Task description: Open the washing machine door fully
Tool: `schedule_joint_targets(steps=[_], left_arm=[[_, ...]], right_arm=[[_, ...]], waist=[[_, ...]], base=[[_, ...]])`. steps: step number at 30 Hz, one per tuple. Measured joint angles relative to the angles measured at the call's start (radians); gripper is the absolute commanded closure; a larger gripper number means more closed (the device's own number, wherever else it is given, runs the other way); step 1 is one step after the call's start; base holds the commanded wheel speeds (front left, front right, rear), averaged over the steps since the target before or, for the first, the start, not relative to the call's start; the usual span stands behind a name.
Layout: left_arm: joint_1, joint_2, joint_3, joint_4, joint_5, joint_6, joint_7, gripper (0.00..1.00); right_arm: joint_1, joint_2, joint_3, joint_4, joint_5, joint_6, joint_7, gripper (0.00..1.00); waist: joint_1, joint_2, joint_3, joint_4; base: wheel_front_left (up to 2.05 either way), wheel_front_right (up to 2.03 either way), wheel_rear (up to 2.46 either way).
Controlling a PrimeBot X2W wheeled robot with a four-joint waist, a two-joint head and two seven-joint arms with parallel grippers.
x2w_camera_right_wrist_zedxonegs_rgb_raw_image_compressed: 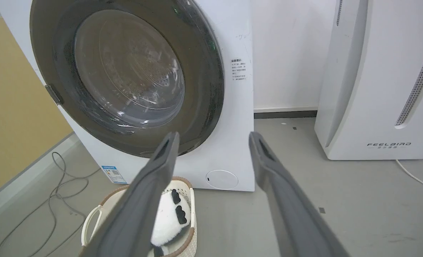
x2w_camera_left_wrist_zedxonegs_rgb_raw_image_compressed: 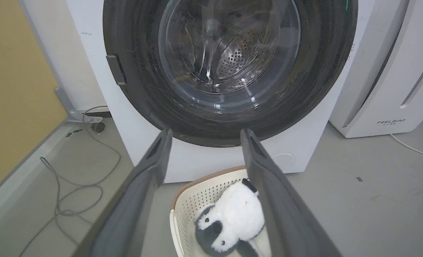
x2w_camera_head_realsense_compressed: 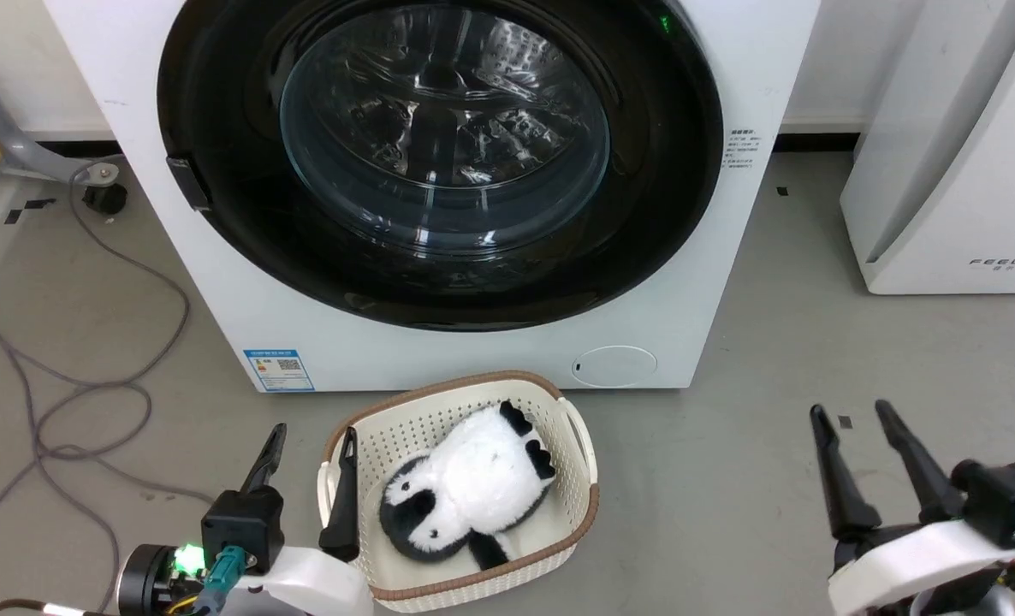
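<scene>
washing machine door (x2w_camera_head_realsense_compressed: 439, 162) noted shut; left gripper (x2w_camera_head_realsense_compressed: 316, 430) and right gripper (x2w_camera_head_realsense_compressed: 850, 408) spread, empty. handle tab (x2w_camera_head_realsense_compressed: 189, 182) should be hooked and drawn outward.

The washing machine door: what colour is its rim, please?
Glossy black; the washing machine door shows best in the head view.

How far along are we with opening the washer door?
Done: nothing yet; the washing machine door sits shut, flush with the washing machine. In hand: nothing; the left gripper and right gripper are open, empty and short of the door. To do: likely reach the dark tab on the door's left edge, pull, and swing the door fully open.
</scene>
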Motion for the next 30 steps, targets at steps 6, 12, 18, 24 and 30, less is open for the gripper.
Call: schedule_joint_targets(steps=[6, 12, 18, 24, 30], left_arm=[[-0.001, 0.0, -0.009, 0.002, -0.008, 0.0, -0.012, 0.0], [-0.013, 0.0, -0.022, 0.006, -0.01, -0.003, -0.026, 0.0], [-0.02, 0.0, -0.034, 0.008, -0.012, -0.007, -0.035, 0.0], [-0.025, 0.0, -0.042, 0.007, -0.018, -0.007, -0.05, 0.0], [-0.04, 0.0, -0.052, 0.007, -0.017, -0.007, -0.062, 0.0]], right_arm=[[-0.04, -0.017, -0.021, -0.002, 0.09, 0.0, 0.012, 0.0], [-0.075, -0.035, -0.034, -0.001, 0.159, 0.0, 0.022, 0.0], [-0.117, -0.045, -0.055, 0.008, 0.237, 0.0, 0.045, 0.0], [-0.159, -0.062, -0.069, 0.017, 0.296, 0.0, 0.076, 0.0], [-0.21, -0.064, -0.087, 0.029, 0.371, 0.0, 0.116, 0.0]], waist=[[0.0, 0.0, 0.015, 0.004], [0.0, 0.0, 0.03, 0.009], [0.0, 0.0, 0.045, 0.017], [0.0, 0.0, 0.066, 0.025], [0.0001, 0.0, 0.092, 0.03]], base=[[0.0, 0.0, 0.0], [0.0, 0.0, 0.0], [0.0, 0.0, 0.0], [0.0, 0.0, 0.0], [0.0, 0.0, 0.0]])
